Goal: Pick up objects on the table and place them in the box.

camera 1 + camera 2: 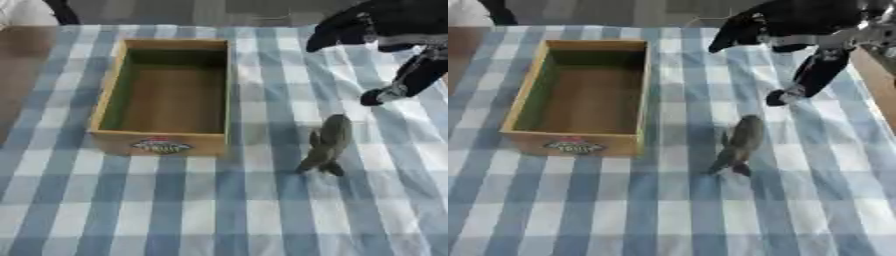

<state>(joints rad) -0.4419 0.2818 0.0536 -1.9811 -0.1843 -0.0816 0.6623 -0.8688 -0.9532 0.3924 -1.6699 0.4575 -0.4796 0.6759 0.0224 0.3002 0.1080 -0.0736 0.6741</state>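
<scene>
- Grey-green toy figure (325, 145), the one loose object I can see, lies on the blue-and-white checked cloth (219, 210) of the desk, just right of the wooden box (103, 102) and apart from it; its exact shape I cannot make out.
- Box stands open-topped with its long side running away from me, nothing visible inside, a printed label on its near wall; I judge it sits there to give me a short carry.
- My right hand (798, 75) hangs above the desk at upper right, beyond the figure and not touching it, fingers extended and spread apart, one dark finger pointing down toward the cloth, holding nothing.
- I read this as the approach stage: nothing has gone into the box yet.
- My left hand is out of sight.
</scene>
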